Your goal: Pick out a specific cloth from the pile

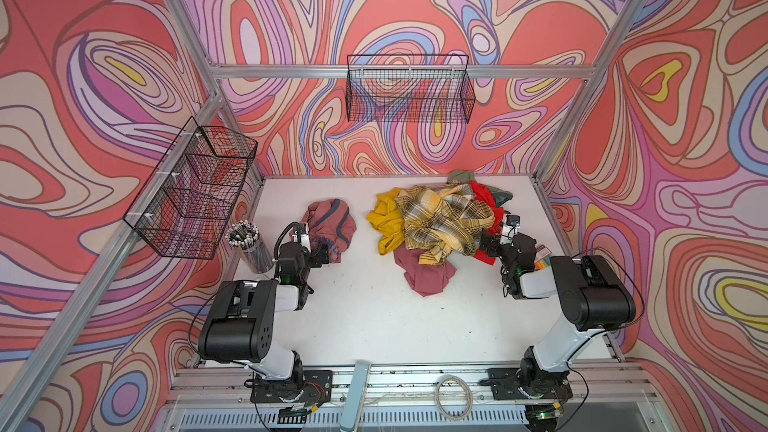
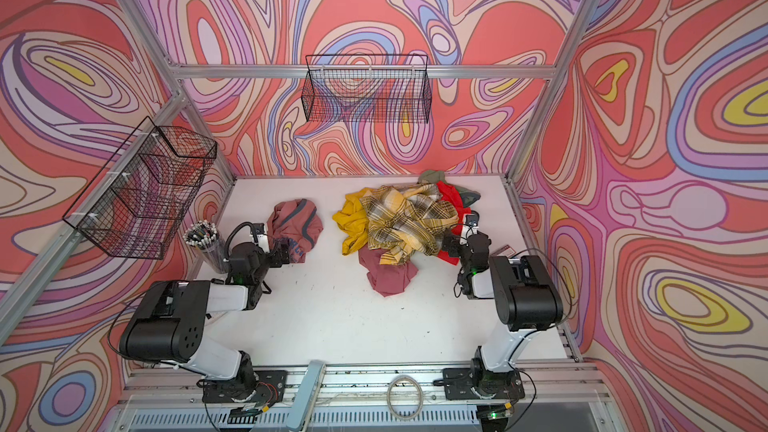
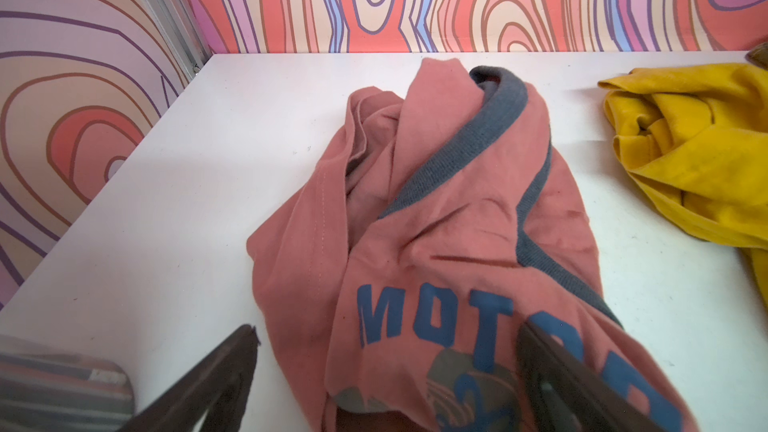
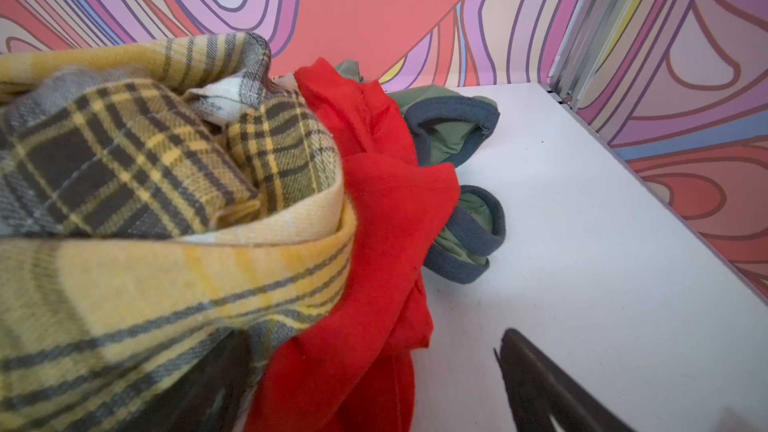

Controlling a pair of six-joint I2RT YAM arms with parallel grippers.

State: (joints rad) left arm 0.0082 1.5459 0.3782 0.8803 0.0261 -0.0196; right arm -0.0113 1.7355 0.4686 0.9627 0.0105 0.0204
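1. Left gripper (image 3: 386,328), spread wide and holding nothing, straddles the cloth's (image 3: 436,209) lettered edge. The cloth lies at the table's (image 1: 374,326) ten o'clock, clear of the pile (image 1: 440,218). Lift straight off, snagging nothing.
2. Right gripper (image 4: 374,338), equally wide and empty, noses the pile at two o'clock.
3. Side basket (image 1: 191,189) seemingly empty; pen cup (image 1: 245,238) full; rear basket (image 1: 409,89) empty.

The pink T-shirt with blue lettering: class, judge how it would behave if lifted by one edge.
Probably floppy: the pink T-shirt lies crumpled in soft folds, so it would likely drape and unfurl. Likely light: the knit looks thin. Pushed, it would probably bunch rather than roll.
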